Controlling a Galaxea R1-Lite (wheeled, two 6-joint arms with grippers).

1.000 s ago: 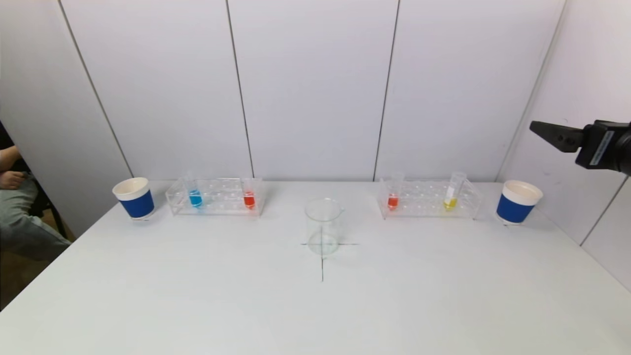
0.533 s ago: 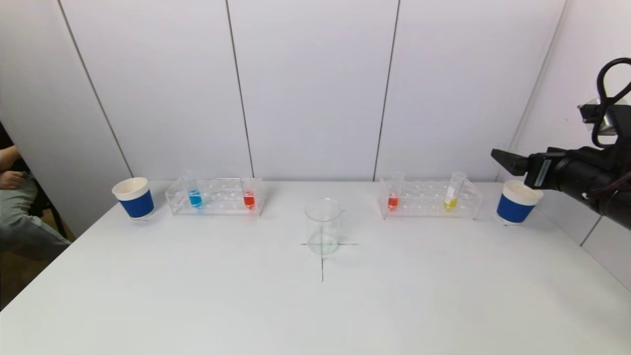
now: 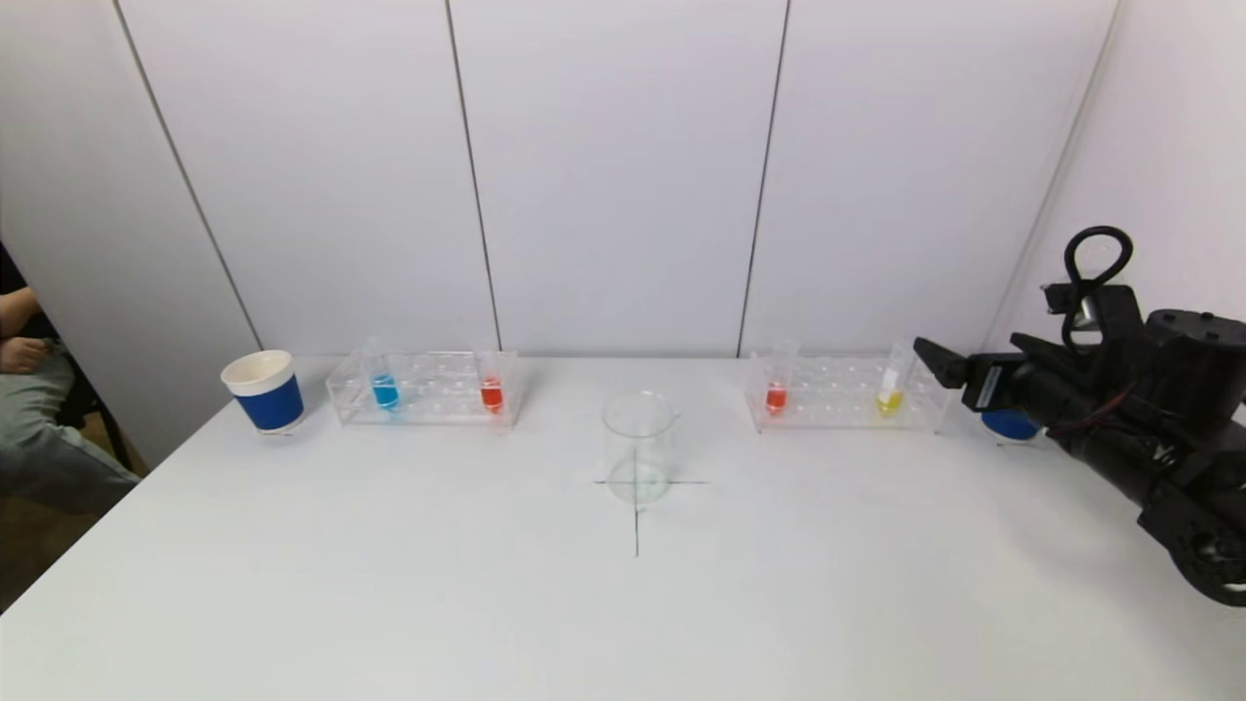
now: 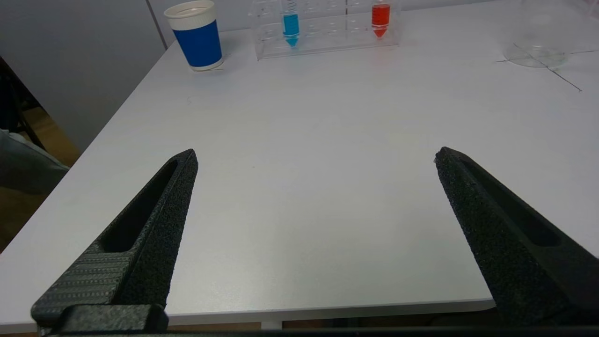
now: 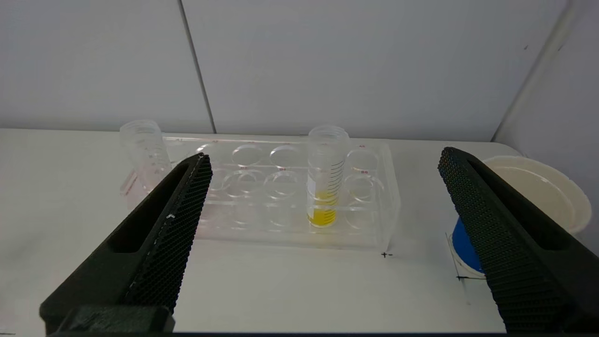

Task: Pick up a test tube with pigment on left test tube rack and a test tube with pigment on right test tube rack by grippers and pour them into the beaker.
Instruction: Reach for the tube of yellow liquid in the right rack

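The left test tube rack [image 3: 438, 401] holds a blue-pigment tube [image 3: 385, 390] and a red-pigment tube [image 3: 492, 393]. On the right test tube rack [image 3: 837, 399] stand a red tube [image 3: 776, 395] and a yellow tube [image 3: 890, 397]. An empty glass beaker [image 3: 638, 446] sits between the racks on a drawn cross. My right gripper [image 3: 966, 343] hovers open just right of the right rack; in its wrist view the gripper [image 5: 325, 154] faces the yellow tube [image 5: 323, 206]. My left gripper [image 4: 316, 152] is open over the table's near edge, far from the blue tube [image 4: 290, 23].
A blue-and-white paper cup [image 3: 265, 389] stands left of the left rack. Another blue-and-white cup [image 5: 538, 187] sits right of the right rack, mostly hidden behind my right arm in the head view. A seated person [image 3: 39, 428] is at the far left.
My right arm has come down and moved left from high at the right edge, ending level with the right rack's end and covering the right cup. Nothing else moved.
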